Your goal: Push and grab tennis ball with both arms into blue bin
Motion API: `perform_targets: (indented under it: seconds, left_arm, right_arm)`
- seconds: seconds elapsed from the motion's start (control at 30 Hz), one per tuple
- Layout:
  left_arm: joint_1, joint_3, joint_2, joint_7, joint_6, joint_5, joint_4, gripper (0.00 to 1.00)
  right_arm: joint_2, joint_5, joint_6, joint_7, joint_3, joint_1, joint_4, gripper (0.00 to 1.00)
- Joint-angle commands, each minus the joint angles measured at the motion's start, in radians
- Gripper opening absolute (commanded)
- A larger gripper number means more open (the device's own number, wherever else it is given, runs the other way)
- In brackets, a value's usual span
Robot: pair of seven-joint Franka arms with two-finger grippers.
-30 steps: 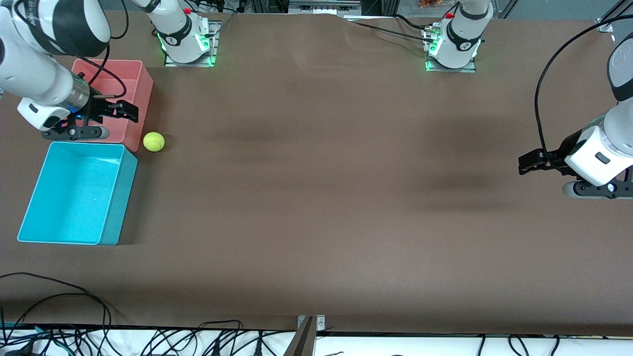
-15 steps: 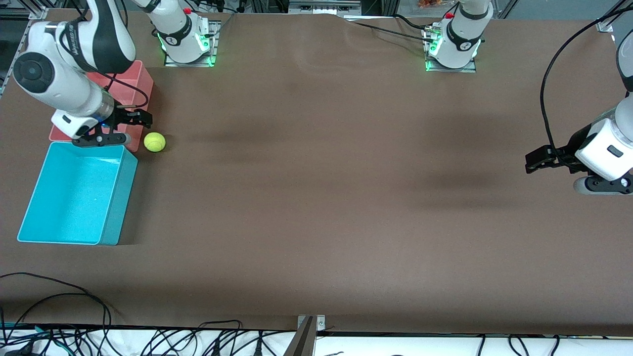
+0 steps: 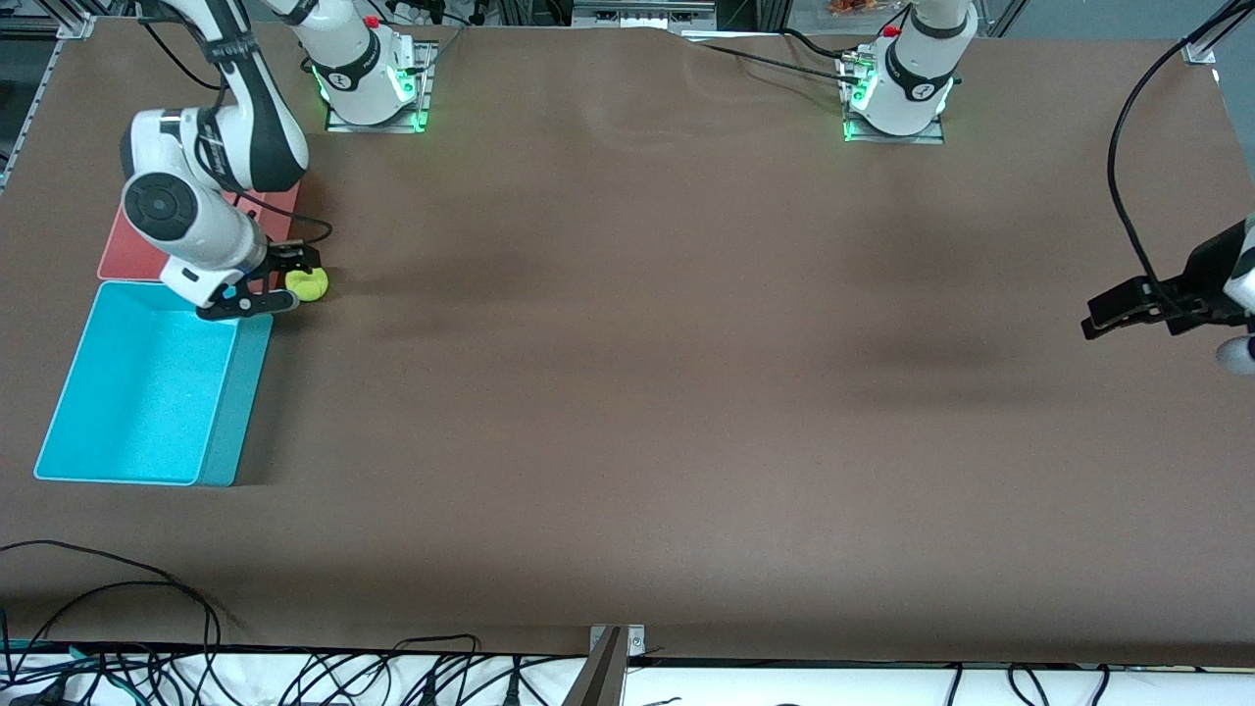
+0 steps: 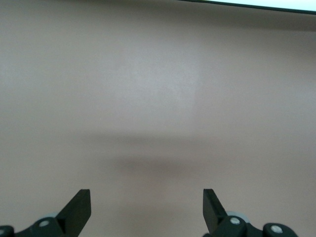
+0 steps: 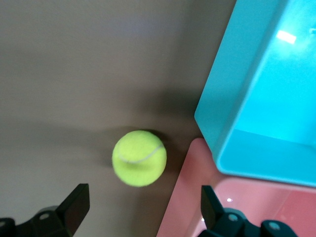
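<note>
The tennis ball (image 3: 314, 286) lies on the brown table beside the corner of the pink bin (image 3: 123, 257), just off the blue bin's (image 3: 147, 392) corner. My right gripper (image 3: 297, 263) is open and empty, low over the ball's edge and partly covering it. In the right wrist view the ball (image 5: 139, 158) sits just ahead of the open right gripper (image 5: 142, 210), with the blue bin (image 5: 256, 89) and the pink bin (image 5: 197, 197) beside it. My left gripper (image 3: 1103, 316) is open and empty over bare table at the left arm's end; the left wrist view shows it (image 4: 146, 210) over bare table.
The right arm covers most of the pink bin. The arm bases (image 3: 368, 83) (image 3: 897, 93) stand along the table's edge farthest from the front camera. Cables (image 3: 147, 667) hang below the edge nearest it.
My right gripper has moved from over the pink bin toward the ball and come down beside it. My left gripper has drawn back toward the left arm's end of the table. The ball has not moved.
</note>
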Motion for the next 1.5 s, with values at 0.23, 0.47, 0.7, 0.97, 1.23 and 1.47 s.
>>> perform_targets:
  seconds: [0.23,0.47,0.7,0.97,1.23,1.47]
  left_arm:
    - [-0.383,0.412,-0.184,0.1,0.035,-0.102,-0.213,1.0]
    - [-0.469,0.505,-0.19,0.117,0.035,-0.134,-0.219,1.0]
    - [-0.46,0.506,-0.187,0.119,0.035,-0.154,-0.211,1.0]
    - [-0.462,0.502,-0.178,0.12,0.035,-0.14,-0.21,1.0]
    - [-0.462,0.5,-0.175,0.119,0.033,-0.14,-0.211,1.0]
    - [-0.472,0.494,-0.176,0.111,0.023,-0.084,-0.211,1.0]
  right_arm:
    - [0.042,-0.027,0.037,0.019,-0.021,-0.02,-0.005,1.0]
    - [0.083,-0.002,0.052,0.019,-0.021,-0.022,-0.013,1.0]
    - [0.1,0.027,0.056,0.016,-0.021,-0.022,-0.013,1.0]
    - [0.139,0.033,0.082,0.014,-0.021,-0.022,-0.013,1.0]
    - [0.16,0.044,0.091,0.014,-0.021,-0.027,-0.013,1.0]
    - [0.18,0.085,0.094,0.011,-0.021,-0.027,-0.013,1.0]
